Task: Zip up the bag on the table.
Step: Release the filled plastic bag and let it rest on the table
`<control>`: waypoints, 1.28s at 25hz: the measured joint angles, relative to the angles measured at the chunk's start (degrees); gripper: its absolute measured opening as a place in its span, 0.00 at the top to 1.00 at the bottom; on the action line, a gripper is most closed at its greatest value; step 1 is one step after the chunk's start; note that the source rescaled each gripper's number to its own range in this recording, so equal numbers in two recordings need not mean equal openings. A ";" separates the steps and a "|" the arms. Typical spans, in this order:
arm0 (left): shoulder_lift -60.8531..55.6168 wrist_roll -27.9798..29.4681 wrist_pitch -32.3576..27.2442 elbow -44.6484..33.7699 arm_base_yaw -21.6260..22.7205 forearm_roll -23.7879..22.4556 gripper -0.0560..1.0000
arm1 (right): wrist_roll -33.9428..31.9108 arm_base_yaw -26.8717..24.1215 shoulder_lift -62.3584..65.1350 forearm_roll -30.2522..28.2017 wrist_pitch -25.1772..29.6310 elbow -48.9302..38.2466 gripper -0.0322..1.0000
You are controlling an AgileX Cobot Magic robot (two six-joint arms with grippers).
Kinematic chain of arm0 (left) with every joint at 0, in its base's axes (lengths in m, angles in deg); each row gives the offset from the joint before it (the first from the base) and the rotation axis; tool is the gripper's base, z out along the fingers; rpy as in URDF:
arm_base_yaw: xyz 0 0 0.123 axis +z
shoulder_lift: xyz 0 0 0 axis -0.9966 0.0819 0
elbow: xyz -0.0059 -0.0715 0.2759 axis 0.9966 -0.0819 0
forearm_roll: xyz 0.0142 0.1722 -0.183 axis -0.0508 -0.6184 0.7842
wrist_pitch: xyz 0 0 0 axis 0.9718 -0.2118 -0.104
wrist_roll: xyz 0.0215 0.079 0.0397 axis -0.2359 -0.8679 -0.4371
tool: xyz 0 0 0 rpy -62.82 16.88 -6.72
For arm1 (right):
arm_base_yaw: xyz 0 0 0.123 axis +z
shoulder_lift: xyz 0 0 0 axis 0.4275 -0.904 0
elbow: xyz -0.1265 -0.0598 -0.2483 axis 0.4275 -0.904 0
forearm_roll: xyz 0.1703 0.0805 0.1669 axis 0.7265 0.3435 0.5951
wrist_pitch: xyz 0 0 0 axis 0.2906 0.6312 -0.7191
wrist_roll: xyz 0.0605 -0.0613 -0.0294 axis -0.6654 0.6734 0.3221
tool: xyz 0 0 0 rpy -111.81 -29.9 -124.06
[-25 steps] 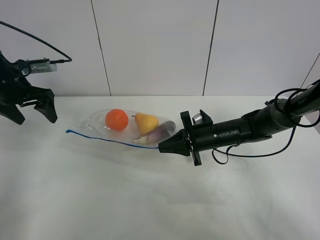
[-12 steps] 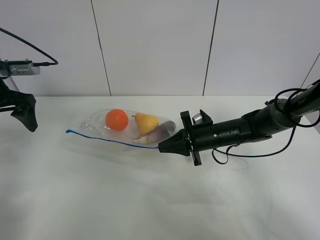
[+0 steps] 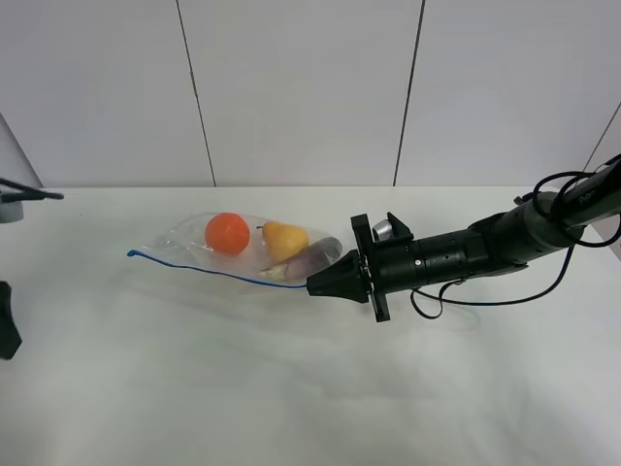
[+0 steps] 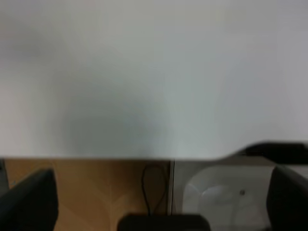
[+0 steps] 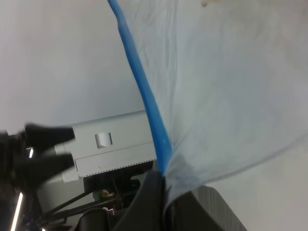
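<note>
The clear bag point(image 3: 199, 243) lies on the white table point(image 3: 291, 388), holding an orange point(image 3: 227, 233), a yellow pear point(image 3: 283, 239) and a purple eggplant point(image 3: 312, 256). Its blue zipper strip point(image 3: 213, 271) runs along the near edge. My right gripper point(image 3: 316, 285) is shut on the strip's right end. The right wrist view shows the blue strip point(image 5: 143, 94) and crinkled plastic point(image 5: 231, 86) pinched between the fingers point(image 5: 150, 192). My left gripper point(image 4: 159, 187) is open and empty, far left of the bag over the table's edge point(image 4: 96, 155). Only a dark part point(image 3: 6, 332) of it shows in the high view.
The right arm point(image 3: 485, 250) stretches in from the right, low over the table, with a cable point(image 3: 456, 301) looping beneath it. A white panelled wall point(image 3: 301, 87) stands behind. Beyond the table edge the left wrist view shows wooden floor point(image 4: 96, 192).
My left arm has swung away to the left, nearly leaving the high view. The right gripper and the bag have not moved.
</note>
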 joint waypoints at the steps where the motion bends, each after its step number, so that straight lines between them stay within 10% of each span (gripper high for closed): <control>1: -2.32 0.00 0.00 -1.58 0.00 0.00 0.00 | 0.00 0.00 0.00 0.00 0.00 0.00 0.97; 32: -63.69 0.02 3.26 -10.32 -8.42 0.11 0.00 | 0.00 0.00 0.00 0.23 0.00 0.00 0.97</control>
